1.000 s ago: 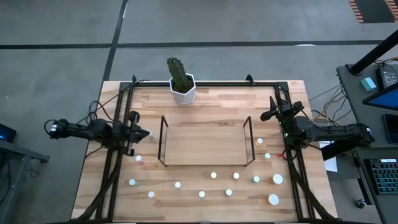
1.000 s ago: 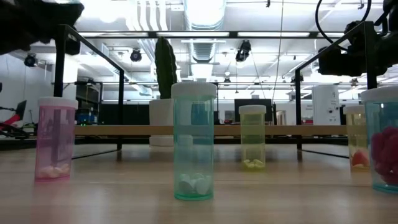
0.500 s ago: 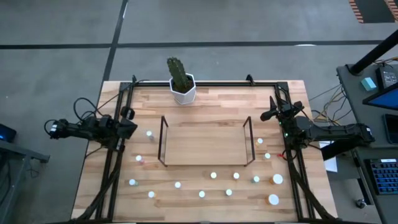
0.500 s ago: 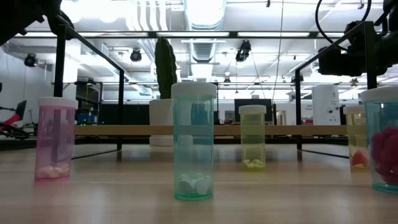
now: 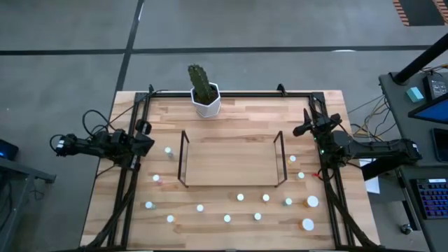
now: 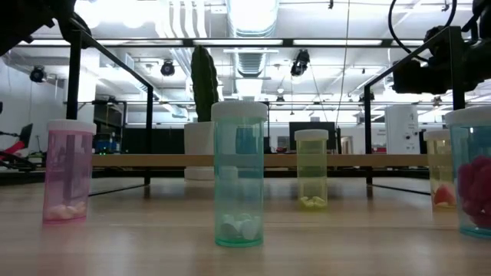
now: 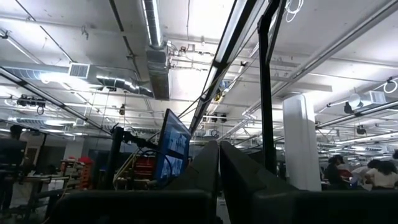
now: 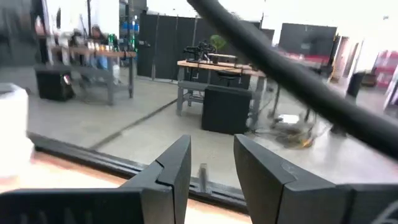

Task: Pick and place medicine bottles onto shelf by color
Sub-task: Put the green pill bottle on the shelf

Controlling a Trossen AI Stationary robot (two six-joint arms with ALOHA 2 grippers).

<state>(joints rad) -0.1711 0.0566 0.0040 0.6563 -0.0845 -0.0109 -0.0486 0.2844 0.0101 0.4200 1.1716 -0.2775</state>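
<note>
Small white-capped medicine bottles (image 5: 240,197) stand scattered on the wooden table (image 5: 231,115) in front of and beside the bare wire shelf (image 5: 232,160) at its centre. The left gripper (image 5: 143,142), fingers pressed together and holding nothing, sits at the table's left edge. The right gripper (image 5: 302,129), fingers parted around nothing, waits at the right edge. A potted cactus (image 5: 204,89) stands behind the shelf.

Hidden, cropped and too small to read

From above, the medicine bottles (image 5: 240,197) show only as tiny white caps, their tints mostly unreadable. In the low view a blue bottle (image 6: 477,172) at three o'clock is cut by the picture's edge, and the cactus pot (image 6: 199,152) stands half hidden behind the shelf (image 6: 230,160) and the teal bottle (image 6: 238,174). A white object (image 8: 12,121) at nine o'clock in the right wrist view is blurred and cropped.
</note>
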